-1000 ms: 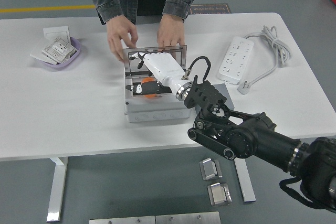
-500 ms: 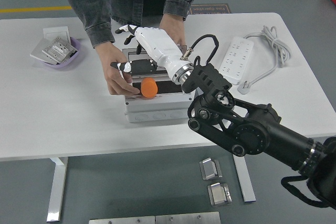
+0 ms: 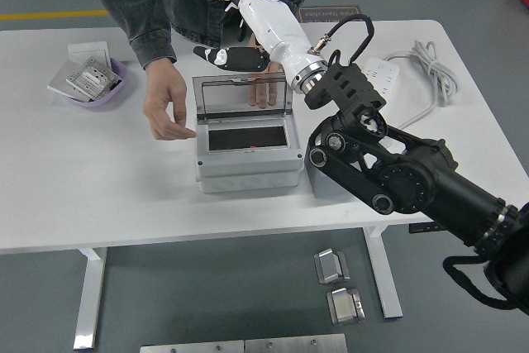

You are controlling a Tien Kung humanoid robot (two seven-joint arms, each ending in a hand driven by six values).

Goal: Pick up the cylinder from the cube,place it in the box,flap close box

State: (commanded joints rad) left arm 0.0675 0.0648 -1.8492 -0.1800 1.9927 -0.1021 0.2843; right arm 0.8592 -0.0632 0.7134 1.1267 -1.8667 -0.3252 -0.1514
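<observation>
- Right hand (image 3: 248, 26) raised above box (image 3: 248, 150), fingers spread, grasping nothing.
- Cylinder not visible; box interior dark.
- Person's hand (image 3: 166, 108) beside box's left edge.

Risen up and back from inside the box (image 3: 246, 142) to above its far edge: right robot hand (image 3: 235, 26), fingers spread, empty. Gone from sight: orange cylinder. Shifted off the box's left wall: person's hand (image 3: 165, 109).
</observation>
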